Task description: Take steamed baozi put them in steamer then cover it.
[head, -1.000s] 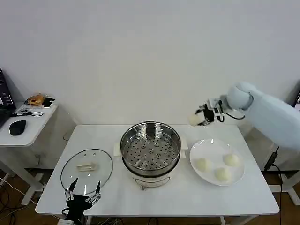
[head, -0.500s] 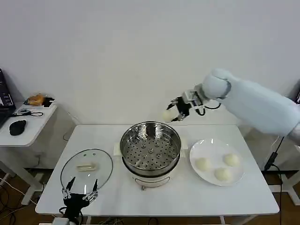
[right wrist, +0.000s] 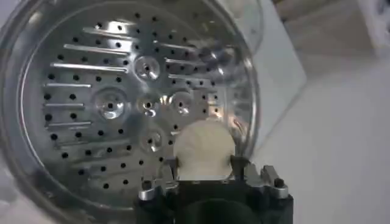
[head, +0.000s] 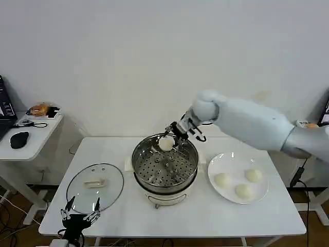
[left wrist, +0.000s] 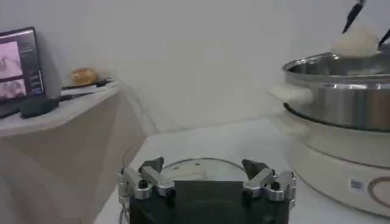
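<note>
White table [head: 205,221] carries everything. Steamer [head: 165,163], shiny steel, sits at table centre on a small base, perforated tray [right wrist: 122,103] bare inside. White plate [head: 226,163] just right of the steamer, near but apart, with three steamed baozi on it: one at plate's left [head: 221,180], one at the back right [head: 253,175], one at the front [head: 243,191]. Cover [head: 95,187], clear glass with metal rim and beige bar handle [head: 94,183], lies flat on the table left of the steamer, handle up. Side desk [head: 31,141] off to the far left with a black mouse [head: 19,139].

Right arm reaches in from the right across the plate; right gripper [head: 170,138] hangs over the steamer's back rim, jaws clamped on the fourth baozi [head: 165,144]. Right wrist view: that bun [right wrist: 202,151] is pinched between the two fingers, above the perforated tray, not touching it. Left wrist view shows the same bun [left wrist: 354,43] poking up above the steamer rim [left wrist: 335,67].

Left gripper [head: 80,216] well above the table's front left edge, just in front of the cover, jaws spread apart, holding nothing; left wrist view has its fingers [left wrist: 146,182] wide with the cover [left wrist: 201,170] lying beyond them.
</note>
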You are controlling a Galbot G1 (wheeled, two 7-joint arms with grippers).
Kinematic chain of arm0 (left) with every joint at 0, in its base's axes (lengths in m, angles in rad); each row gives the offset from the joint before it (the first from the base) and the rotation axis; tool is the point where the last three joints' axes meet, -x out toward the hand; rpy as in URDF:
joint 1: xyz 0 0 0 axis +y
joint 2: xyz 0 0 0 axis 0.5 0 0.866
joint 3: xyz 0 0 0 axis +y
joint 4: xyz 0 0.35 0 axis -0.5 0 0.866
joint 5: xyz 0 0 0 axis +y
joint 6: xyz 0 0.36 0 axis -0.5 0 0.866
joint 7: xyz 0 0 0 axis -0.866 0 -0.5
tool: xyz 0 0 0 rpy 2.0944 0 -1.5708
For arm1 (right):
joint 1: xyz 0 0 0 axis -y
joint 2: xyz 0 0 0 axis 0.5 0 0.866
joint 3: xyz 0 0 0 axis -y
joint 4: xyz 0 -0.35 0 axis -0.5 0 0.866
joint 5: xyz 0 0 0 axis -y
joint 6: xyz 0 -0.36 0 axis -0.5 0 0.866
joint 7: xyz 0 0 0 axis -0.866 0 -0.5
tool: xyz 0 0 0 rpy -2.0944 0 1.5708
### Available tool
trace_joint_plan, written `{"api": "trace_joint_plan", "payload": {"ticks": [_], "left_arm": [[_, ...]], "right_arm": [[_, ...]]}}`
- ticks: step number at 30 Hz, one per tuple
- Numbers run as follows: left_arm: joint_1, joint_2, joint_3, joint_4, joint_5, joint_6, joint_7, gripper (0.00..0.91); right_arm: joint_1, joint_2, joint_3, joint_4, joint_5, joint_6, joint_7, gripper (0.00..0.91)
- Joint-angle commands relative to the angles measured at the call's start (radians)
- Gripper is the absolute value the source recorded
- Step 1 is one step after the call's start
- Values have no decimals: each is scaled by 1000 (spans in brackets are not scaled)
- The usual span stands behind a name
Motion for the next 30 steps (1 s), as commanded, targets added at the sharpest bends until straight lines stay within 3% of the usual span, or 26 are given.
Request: {"api": "trace_joint_plan", "payload": {"ticks": [1, 16, 19, 20, 25, 30], "left_arm": [[-2, 1, -15, 5, -14, 0, 1, 907], [-9, 2, -14, 5, -15, 1, -1, 907], [1, 1, -15, -9, -14, 1, 0, 907], [3, 1, -16, -11, -14, 1, 0, 907], [3, -2, -17, -17, -13, 2, -1, 907], [3, -5, -10, -15, -14, 4, -1, 907]], "right_arm": [[-23, 89, -31, -79, -195, 148, 26, 605], [-59, 113, -2, -153, -300, 223, 72, 615], [-66, 111, 0, -150, -298, 229, 84, 786], [-67, 111, 1, -150, -298, 230, 86, 907], [-66, 109, 4, -151, -286, 247, 111, 907], [-22, 71, 4, -75, -206, 198, 85, 907]]}}
